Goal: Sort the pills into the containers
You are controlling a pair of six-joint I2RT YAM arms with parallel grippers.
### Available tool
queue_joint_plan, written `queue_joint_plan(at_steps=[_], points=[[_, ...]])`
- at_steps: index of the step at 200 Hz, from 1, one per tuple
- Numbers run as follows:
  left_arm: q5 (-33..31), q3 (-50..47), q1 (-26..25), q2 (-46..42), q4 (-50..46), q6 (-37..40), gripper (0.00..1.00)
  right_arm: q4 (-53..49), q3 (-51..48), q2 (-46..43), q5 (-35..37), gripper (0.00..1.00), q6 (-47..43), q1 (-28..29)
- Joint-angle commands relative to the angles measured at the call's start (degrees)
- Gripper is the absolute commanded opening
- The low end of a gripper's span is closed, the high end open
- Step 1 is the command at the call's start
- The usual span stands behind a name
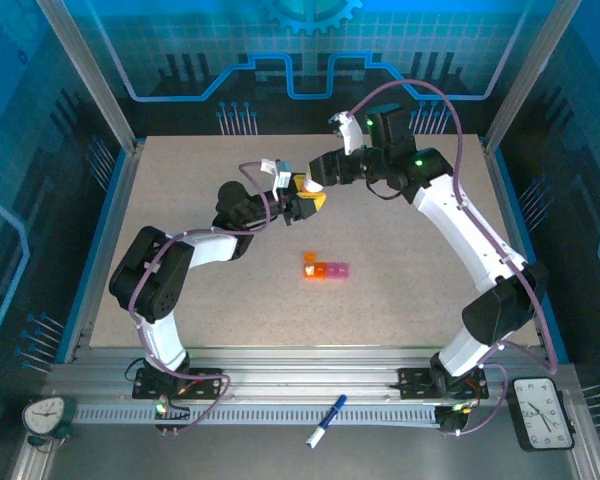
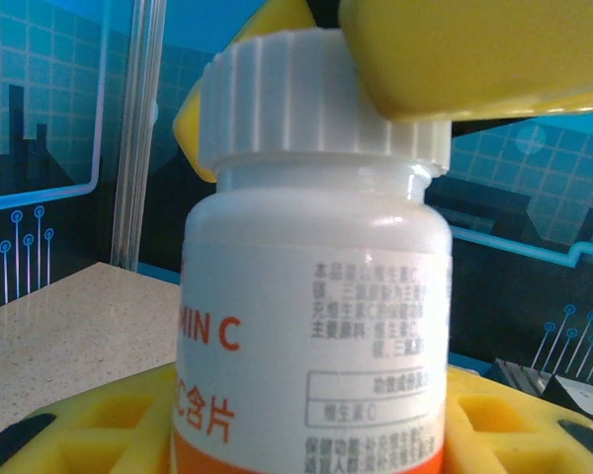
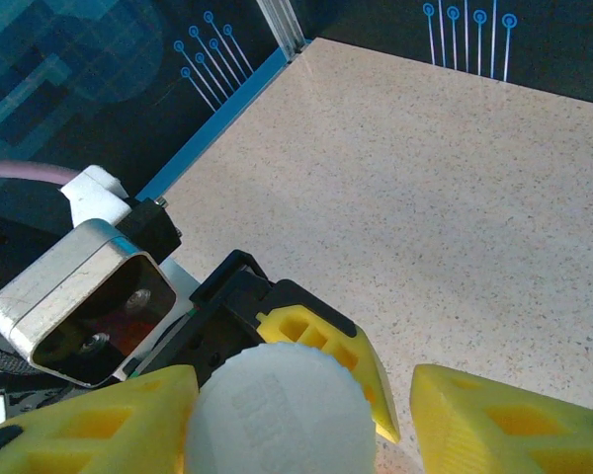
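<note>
Currently: right gripper (image 3: 296, 420) straddles the ribbed white cap (image 2: 296, 99) of the pill bottle (image 2: 316, 296) from above. Jaws are partly open: in the right wrist view one yellow finger (image 3: 99, 425) touches the cap and the other stands just beside it with a gap.

Left gripper (image 2: 306, 439) is closed on the bottle's lower body, a yellow finger (image 2: 99, 425) on either side. It holds the bottle upright, above the table (image 1: 410, 260). Label: white with an orange band at the bottom, "C" and Chinese print.

Both grippers meet over the far middle of the table.

Containers (image 1: 325, 269): short strip of joined cells lying at table centre, orange end left, pink end right, on the near side of the grippers and well apart from both.
</note>
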Motion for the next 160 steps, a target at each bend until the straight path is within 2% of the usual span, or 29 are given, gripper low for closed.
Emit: queue_joint_plan(at_steps=[1,74,123,160], points=[[1.02,1.00,0.27,-0.04,2.75,0.15,0.00,-0.75,1.98,0.91,-0.27,0.58,-0.80,0.85],[1.05,0.88,0.27,-0.06,2.98,0.05,0.00,0.57,1.57,0.25,-1.35,0.31,-0.59,0.53],[0.99,0.85,0.20,-0.03,3.19,0.08,0.00,10.53,-3.55,-3.67,-5.40,0.30,5.52,-1.79],[0.89,0.74,0.24,-0.13,3.22,0.07,0.00,11.55,-5.81,-5.08,-4.71,0.30,5.55,-1.80]])
